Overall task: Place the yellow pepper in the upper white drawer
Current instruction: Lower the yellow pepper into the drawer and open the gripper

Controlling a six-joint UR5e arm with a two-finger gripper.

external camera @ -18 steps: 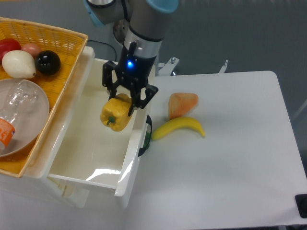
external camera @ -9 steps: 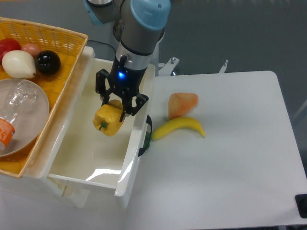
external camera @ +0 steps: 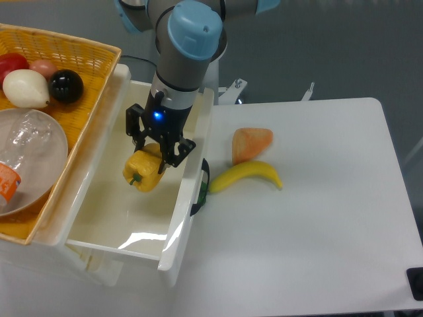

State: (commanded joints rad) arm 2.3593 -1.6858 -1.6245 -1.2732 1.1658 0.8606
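1. Nearest the camera, at about 7 o'clock in the view, the upper white drawer (external camera: pixel 173 232) stands pulled out from under the wicker basket (external camera: pixel 79 56). Its deep glossy walls are open to the top and its dark handle (external camera: pixel 201 188) faces the table (external camera: pixel 317 224). Standing open like this, it can take something lowered in from above.

2. Over the middle of the drawer, toward its handle side, hangs the yellow pepper (external camera: pixel 143 173). It is tilted, with its green stem pointing down toward 7 o'clock. It seems to be above the drawer floor rather than resting on it, though how far above I cannot tell.

3. The gripper (external camera: pixel 157 140) grasps the pepper from above, its dark fingers closed around the upper lobes. That top grasp leaves the underside free to meet the floor of the drawer.

4. From the gripper, the arm's wrist rises steeply toward 12 o'clock, leaning slightly right over the drawer's handle-side wall. A blue light shows on the wrist.

5. Out at 3 o'clock from the gripper, a banana (external camera: pixel 246 176) and an orange wedge-shaped piece (external camera: pixel 250 142) lie touching on the table, apart from the drawer.

6. Farthest, at 10 o'clock, the basket holds a pale bowl (external camera: pixel 30 155), a white onion-like item (external camera: pixel 25 88) and a black ball (external camera: pixel 66 86).
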